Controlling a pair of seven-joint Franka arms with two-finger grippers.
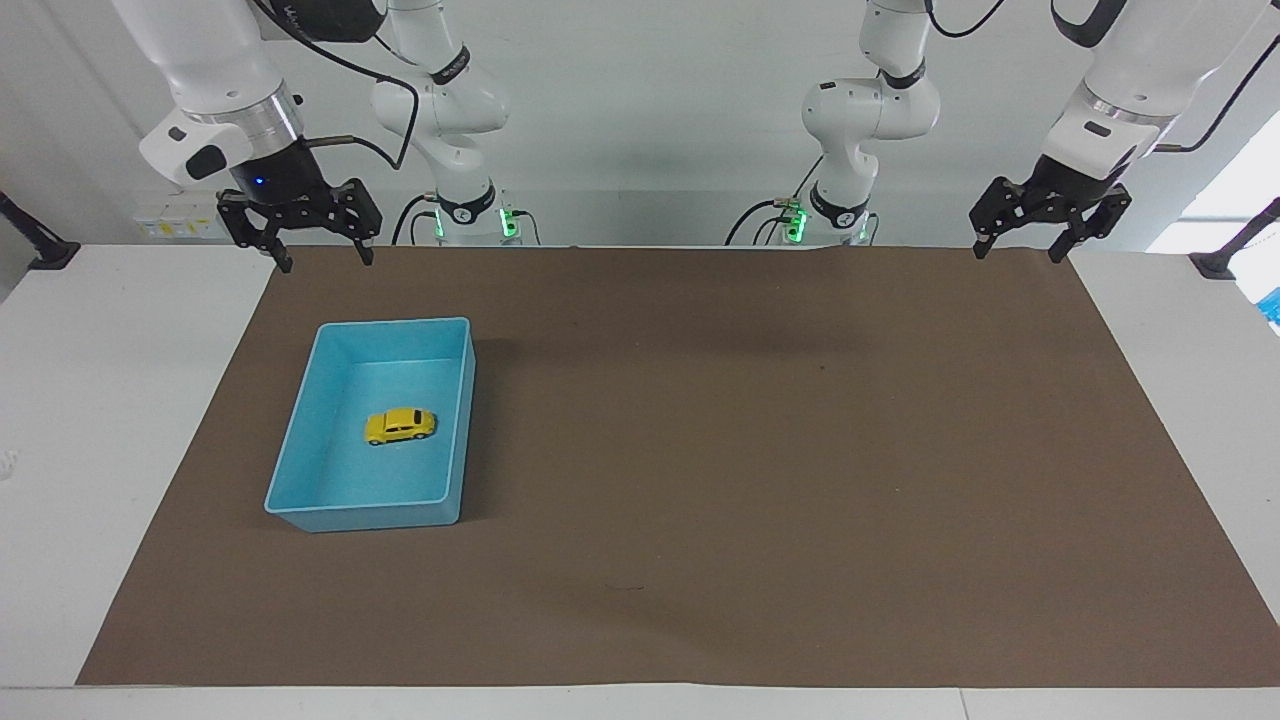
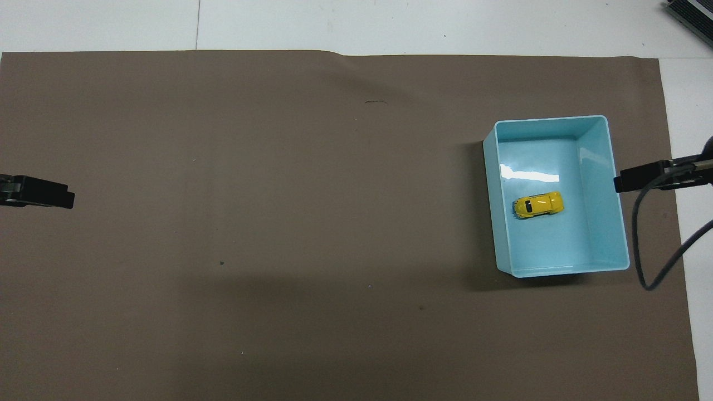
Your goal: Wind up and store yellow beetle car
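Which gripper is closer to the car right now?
Right. The right gripper hangs by the bin holding the car; the left gripper waits at the table's left-arm end.

Bright even light, glare in bin point(image 2: 529, 174), soft shadows

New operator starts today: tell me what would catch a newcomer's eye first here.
The yellow beetle car stands out, sitting inside the blue bin on the brown mat toward the right arm's end of the table. The right gripper and left gripper both hang open and empty over opposite ends of the mat.
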